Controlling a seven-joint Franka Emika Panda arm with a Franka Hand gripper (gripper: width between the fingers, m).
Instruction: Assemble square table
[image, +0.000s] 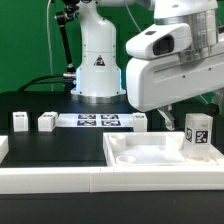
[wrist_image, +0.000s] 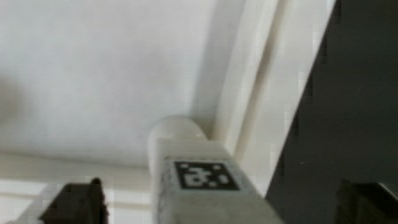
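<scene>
Nearest the exterior camera, a long low white wall runs across the front of the black table. Just behind it lies the square tabletop, a shallow white tray with a raised rim. One tagged leg stands upright in it, close against the rim on the exterior view's right. Over that leg hangs the arm's white wrist. In the wrist view the gripper is spread wide, one dark fingertip on each side of the leg, both clear of it and pinching nothing. Farther back, two more legs lie side by side towards the exterior view's left, beside the marker board, with another white block at its other end. Behind them all rises the arm's white base.
</scene>
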